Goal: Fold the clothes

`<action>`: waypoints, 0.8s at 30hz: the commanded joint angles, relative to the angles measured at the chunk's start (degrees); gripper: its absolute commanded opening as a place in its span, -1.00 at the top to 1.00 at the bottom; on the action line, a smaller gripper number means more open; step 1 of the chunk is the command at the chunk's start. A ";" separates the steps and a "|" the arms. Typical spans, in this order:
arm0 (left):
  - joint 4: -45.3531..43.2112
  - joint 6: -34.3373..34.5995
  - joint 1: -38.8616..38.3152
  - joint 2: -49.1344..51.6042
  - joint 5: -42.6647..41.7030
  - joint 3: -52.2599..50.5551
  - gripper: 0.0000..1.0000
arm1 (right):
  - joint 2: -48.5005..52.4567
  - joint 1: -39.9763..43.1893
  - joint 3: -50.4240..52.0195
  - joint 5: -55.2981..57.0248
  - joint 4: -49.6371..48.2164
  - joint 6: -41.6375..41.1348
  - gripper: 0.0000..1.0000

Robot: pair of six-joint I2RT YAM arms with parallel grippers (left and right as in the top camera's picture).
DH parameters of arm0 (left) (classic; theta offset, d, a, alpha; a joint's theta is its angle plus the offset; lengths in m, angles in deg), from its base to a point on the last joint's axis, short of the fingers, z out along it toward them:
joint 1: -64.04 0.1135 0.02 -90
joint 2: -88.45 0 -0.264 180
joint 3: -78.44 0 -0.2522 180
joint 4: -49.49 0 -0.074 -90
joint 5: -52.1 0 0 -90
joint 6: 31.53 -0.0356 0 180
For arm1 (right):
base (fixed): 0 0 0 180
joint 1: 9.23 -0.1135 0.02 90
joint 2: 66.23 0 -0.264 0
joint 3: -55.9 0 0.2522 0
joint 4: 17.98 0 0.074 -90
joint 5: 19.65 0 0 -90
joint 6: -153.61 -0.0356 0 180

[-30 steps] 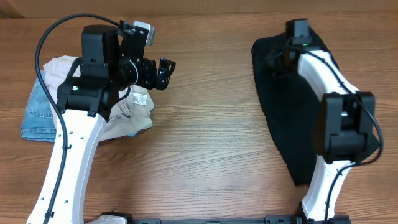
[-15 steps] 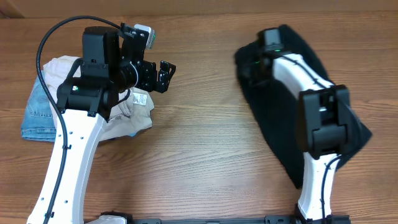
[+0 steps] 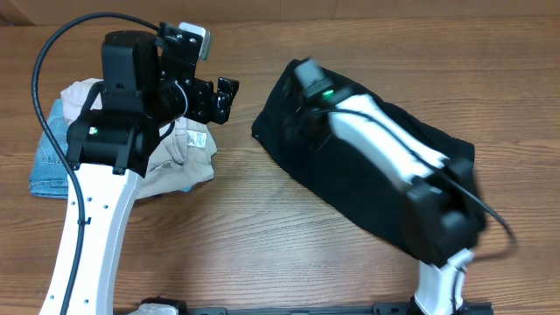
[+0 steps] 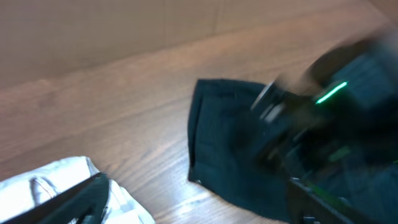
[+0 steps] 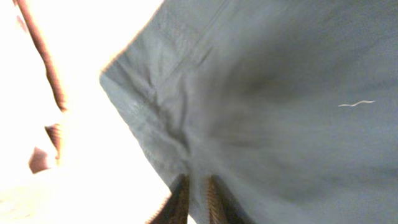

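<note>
Clothes pile (image 3: pixel 179 162) sits beside your left gripper (image 3: pixel 224 98), spread wide and empty; your right gripper (image 5: pixel 194 196) is moving above the black garment (image 3: pixel 328 175).

Blk garment (image 3: pixel 343 194) – matt cloth; tbl (image 3: pixel 262 229) – smooth wood.

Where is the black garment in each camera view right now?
Overhead: the black garment lies right of centre, slanting from upper middle to lower right, under the right arm.
Left wrist: it is in the right half of the frame, blurred, on the wood.
Right wrist: it fills most of the frame, close up and looking grey.
Shared landmark: the green light on the right arm shows in overhead and left wrist, not in right wrist.
</note>
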 commanded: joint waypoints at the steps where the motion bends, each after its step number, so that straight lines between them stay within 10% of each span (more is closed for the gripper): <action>1: 2.82 -1.14 -2.49 5.46 -2.12 1.05 -0.61 | -8.22 10.38 -0.55 4.13 4.11 -4.72 0.48; 6: 4.90 -5.33 -5.99 14.80 -2.05 1.05 -0.33 | -7.37 26.69 0.42 1.22 13.68 -7.54 0.35; 12: 2.89 -11.17 -10.75 27.78 1.33 1.05 -0.86 | -7.28 43.87 7.61 -1.31 17.51 -7.45 -0.11; 17: -0.98 -10.99 -12.26 35.76 3.30 1.05 -0.72 | -7.28 48.61 18.03 -1.95 11.78 -6.56 -0.13; 24: 2.51 -10.99 -12.24 39.19 9.11 1.05 0.61 | -7.28 48.50 29.51 -1.27 1.16 -8.50 0.15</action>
